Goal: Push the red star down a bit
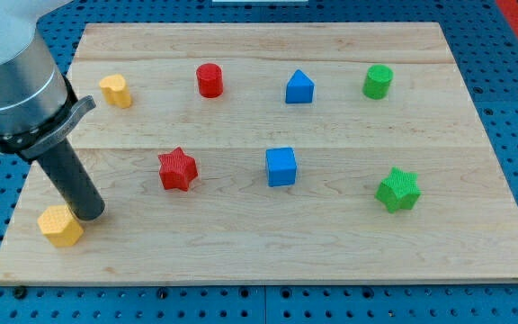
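Note:
The red star [177, 169] lies on the wooden board [268, 243] left of centre. My tip [91, 216] is at the lower left, well to the left of and below the red star. It stands right next to a yellow block [60, 225], at that block's upper right; I cannot tell whether they touch.
A yellow block [115, 90] sits at the upper left, a red cylinder [209, 80] above the star, a blue triangular block [299, 87] and a green cylinder [378, 81] along the top. A blue cube [281, 166] is at centre, a green star [397, 190] at the right.

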Motion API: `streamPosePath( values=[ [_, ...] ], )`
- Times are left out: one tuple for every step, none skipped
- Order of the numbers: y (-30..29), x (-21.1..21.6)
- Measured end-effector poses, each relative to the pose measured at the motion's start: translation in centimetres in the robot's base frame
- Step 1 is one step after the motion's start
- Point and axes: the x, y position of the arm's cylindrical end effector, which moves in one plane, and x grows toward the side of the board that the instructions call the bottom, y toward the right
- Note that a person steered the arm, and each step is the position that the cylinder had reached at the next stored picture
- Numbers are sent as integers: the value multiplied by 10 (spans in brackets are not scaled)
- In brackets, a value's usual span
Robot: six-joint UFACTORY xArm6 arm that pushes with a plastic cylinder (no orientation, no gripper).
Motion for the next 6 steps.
streamPosePath(
  values=[
    [1,-36],
    [1,-81],
    [39,-97],
    [95,-84],
    [106,-51],
    [101,-30]
  ],
)
